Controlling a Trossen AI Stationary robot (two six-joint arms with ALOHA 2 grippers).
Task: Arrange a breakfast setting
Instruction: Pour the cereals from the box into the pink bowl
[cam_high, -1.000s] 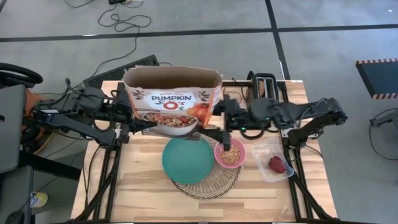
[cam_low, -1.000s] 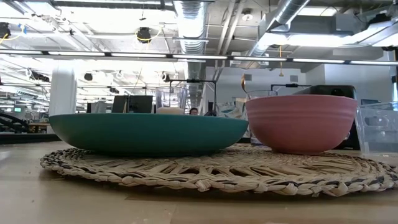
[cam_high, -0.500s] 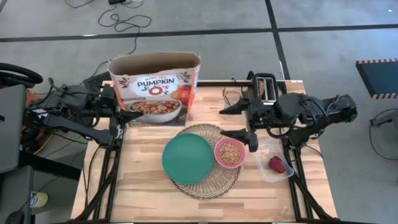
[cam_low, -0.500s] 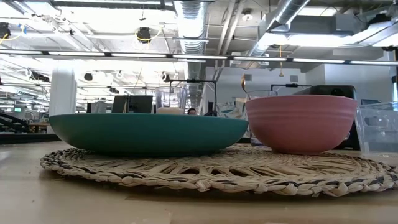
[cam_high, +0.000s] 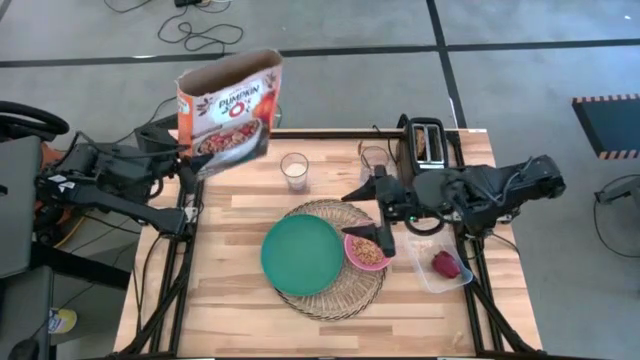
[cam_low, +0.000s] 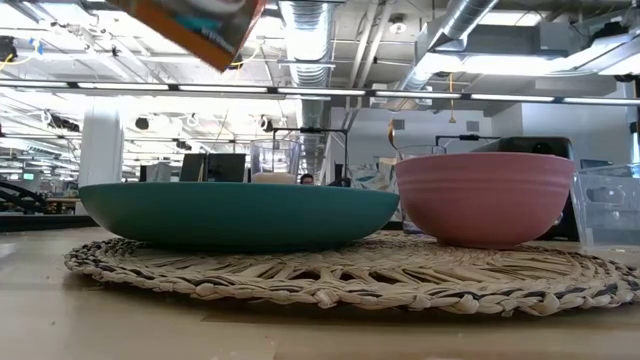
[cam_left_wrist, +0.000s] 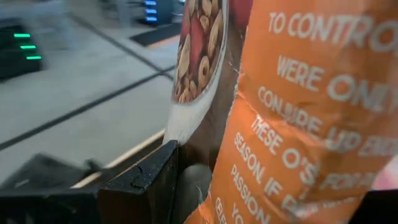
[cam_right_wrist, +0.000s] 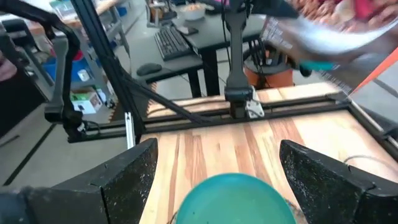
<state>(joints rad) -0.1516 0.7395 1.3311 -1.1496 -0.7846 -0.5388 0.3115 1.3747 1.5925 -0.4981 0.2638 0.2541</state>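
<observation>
wooden table (cam_high: 230, 300); left gripper (cam_high: 190, 160) clamps cereal box (cam_high: 228, 108).

Overhead view: even, diffuse light across the table (cam_high: 230, 300), with only soft, short shadows beside the teal plate (cam_high: 302, 256) and the pink bowl (cam_high: 368, 250); no glare. Low view: strip lights in the ceiling behind are bright and slightly washed out; the woven mat (cam_low: 350, 275) is sharp, the nearest table edge soft. Left wrist view: the cereal box (cam_left_wrist: 298, 118) fills the right half of the frame, close and legible. Right wrist view: motion blur smears the cereal box (cam_right_wrist: 323, 25); the floor beyond is dim.
</observation>
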